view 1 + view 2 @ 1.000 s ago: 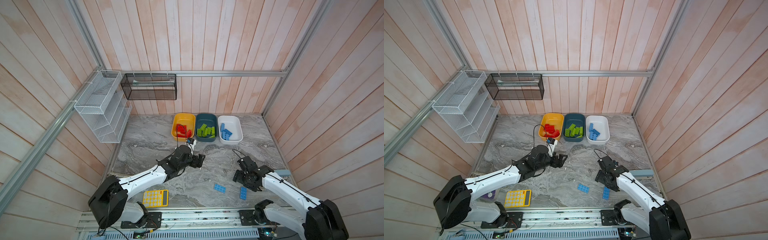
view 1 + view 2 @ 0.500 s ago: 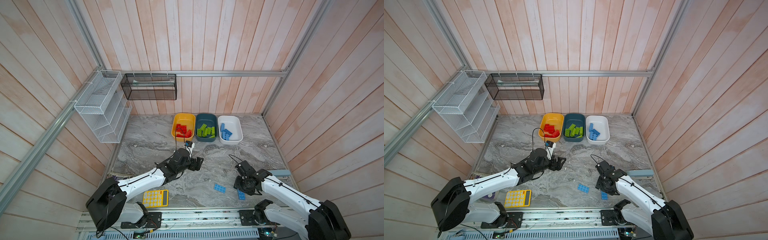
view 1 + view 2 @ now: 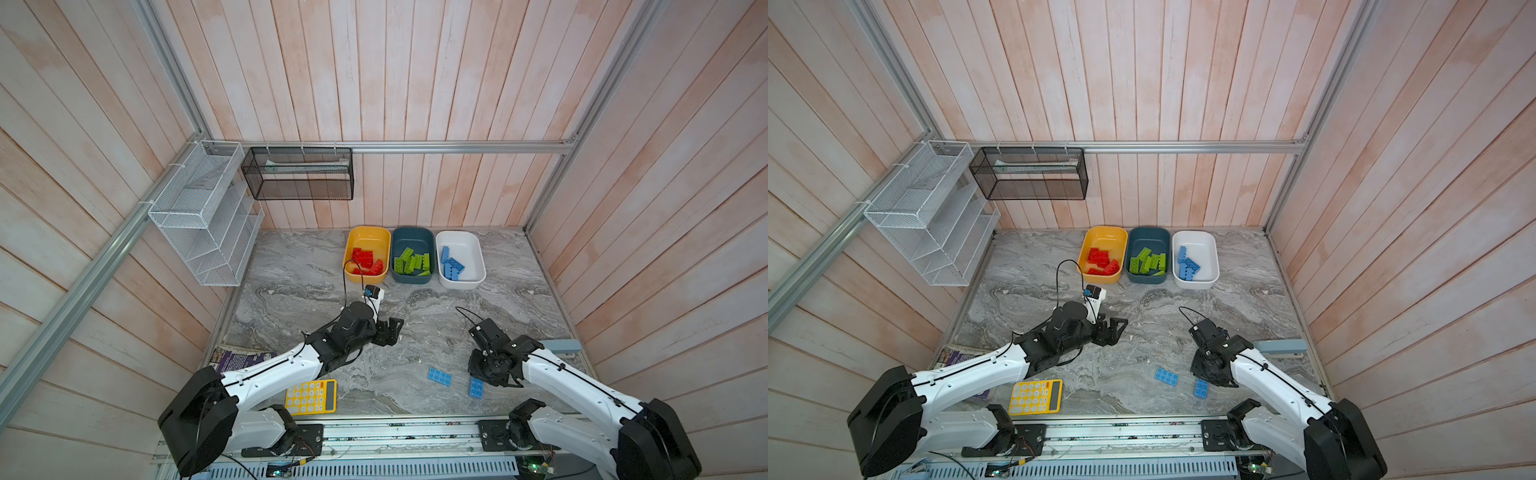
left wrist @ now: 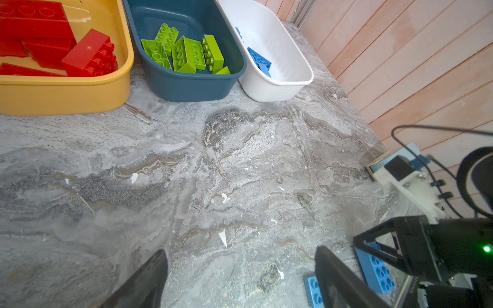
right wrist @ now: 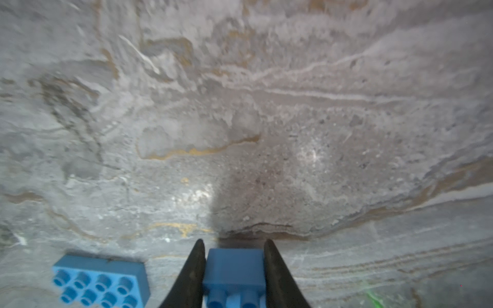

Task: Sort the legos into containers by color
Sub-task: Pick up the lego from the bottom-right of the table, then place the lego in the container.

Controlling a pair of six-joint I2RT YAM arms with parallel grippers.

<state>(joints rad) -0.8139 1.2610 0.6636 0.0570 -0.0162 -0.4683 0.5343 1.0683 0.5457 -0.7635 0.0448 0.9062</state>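
Note:
My right gripper (image 5: 234, 248) is shut on a light blue lego (image 5: 234, 269) low at the table's front right, and both top views show that lego (image 3: 476, 387) (image 3: 1201, 388) under it. A second blue lego (image 3: 439, 376) (image 5: 100, 280) lies flat just to its left. My left gripper (image 3: 390, 330) (image 4: 240, 252) hangs open and empty over mid-table. At the back stand the containers. The yellow tub (image 3: 368, 239) holds red legos (image 3: 365, 259). In the teal tub (image 3: 411, 240) are green legos (image 3: 412, 262). The white tub (image 3: 468, 253) has blue legos (image 3: 452, 266).
A yellow calculator (image 3: 311, 397) lies at the front left beside a purple booklet (image 3: 237, 357). A white wire rack (image 3: 203, 216) and a black mesh basket (image 3: 299, 174) hang on the walls. A grey-blue object (image 3: 561, 345) sits at the right edge.
My right gripper came down toward the front onto the blue lego and shut on it. My left arm drew back a little from the tubs, still open.

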